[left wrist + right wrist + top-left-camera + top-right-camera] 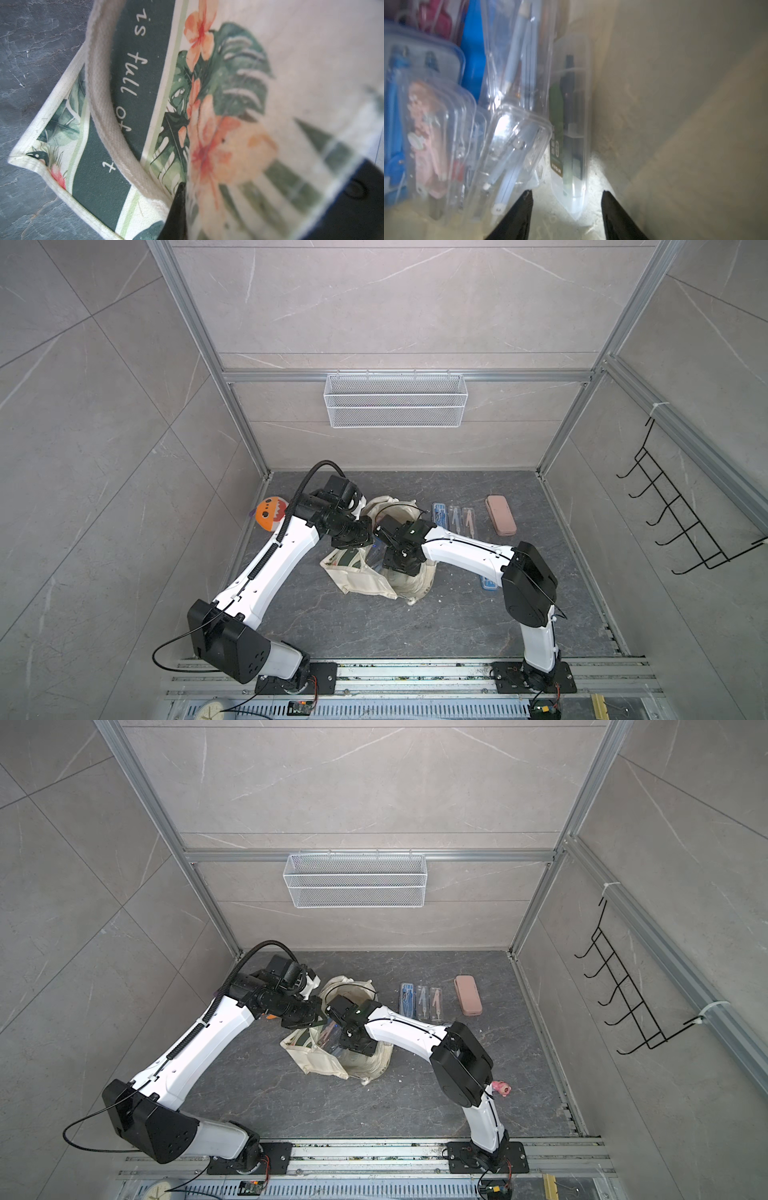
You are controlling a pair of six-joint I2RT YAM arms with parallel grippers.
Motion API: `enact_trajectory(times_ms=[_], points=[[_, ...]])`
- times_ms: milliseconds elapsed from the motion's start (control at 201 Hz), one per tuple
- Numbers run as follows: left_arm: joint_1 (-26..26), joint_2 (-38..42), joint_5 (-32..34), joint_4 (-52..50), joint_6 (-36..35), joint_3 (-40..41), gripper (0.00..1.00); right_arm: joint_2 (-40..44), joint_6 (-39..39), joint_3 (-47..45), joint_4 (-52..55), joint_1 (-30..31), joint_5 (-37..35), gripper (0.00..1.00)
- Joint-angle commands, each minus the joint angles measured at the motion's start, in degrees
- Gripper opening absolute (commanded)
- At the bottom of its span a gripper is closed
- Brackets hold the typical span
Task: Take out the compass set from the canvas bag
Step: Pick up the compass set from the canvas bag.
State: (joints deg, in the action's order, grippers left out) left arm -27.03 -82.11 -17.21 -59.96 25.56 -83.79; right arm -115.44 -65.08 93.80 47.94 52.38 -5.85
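The canvas bag (pixel 365 583) (pixel 322 1065) lies open mid-table, cream with a dark green floral panel (pixel 124 104). My left gripper (pixel 184 188) is shut on the bag's cloth near the mouth and holds it up; only one black finger shows. My right gripper (pixel 566 193) is inside the bag, open. Just beyond its tips stands a clear case holding a dark green compass set (pixel 569 128), untouched. Beside it lie more clear cases: light blue (pixel 517 145), pink (pixel 427 141) and blue (pixel 394 124). In both top views the right fingers are hidden inside the bag.
Three clear compass cases (pixel 455 518) and a pink case (pixel 500 515) lie on the table right of the bag. An orange plush toy (pixel 270 514) sits at the left wall. A blue case (pixel 488 583) shows under the right arm. A wire basket (pixel 395 400) hangs on the back wall.
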Motion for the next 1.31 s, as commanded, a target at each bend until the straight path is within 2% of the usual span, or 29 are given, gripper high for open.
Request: enact_trajectory(times_ms=[0, 264, 469, 698, 792, 917, 1121, 1301], points=[[0.07, 2.21, -2.54, 1.29, -0.06, -0.46, 0.0, -1.92, -3.43, 1.08, 2.11, -0.68, -3.78, 0.58], [0.09, 2.64, -2.93, 0.65, -0.56, -0.23, 0.0, -3.86, -5.09, -1.46, -1.79, -1.67, -2.7, 0.6], [0.04, 2.96, -3.05, 0.55, -0.49, 0.04, 0.0, -4.05, -4.47, -5.74, -11.28, -1.87, 1.15, 0.58], [0.1, 3.35, -2.71, 0.29, -0.28, 0.34, 0.0, -0.75, -1.52, -8.71, -18.58, -1.93, 1.66, 0.46], [0.04, 3.25, -2.65, 0.21, -0.23, 0.38, 0.0, 0.81, 0.56, -9.06, -21.18, -1.92, 2.18, 0.36], [0.05, 3.18, -2.45, 0.11, -0.31, 0.22, 0.0, 2.87, 2.09, -9.66, -23.29, -1.83, 2.81, 0.28], [0.05, 3.01, -1.95, 0.18, -0.15, -0.09, 0.0, 6.28, 3.54, -10.36, -24.39, -1.79, 4.47, 0.2], [0.04, 2.49, -1.82, 0.07, 0.05, -0.56, 0.0, 10.17, 6.02, -11.26, -23.32, -1.78, 3.95, 0.18]])
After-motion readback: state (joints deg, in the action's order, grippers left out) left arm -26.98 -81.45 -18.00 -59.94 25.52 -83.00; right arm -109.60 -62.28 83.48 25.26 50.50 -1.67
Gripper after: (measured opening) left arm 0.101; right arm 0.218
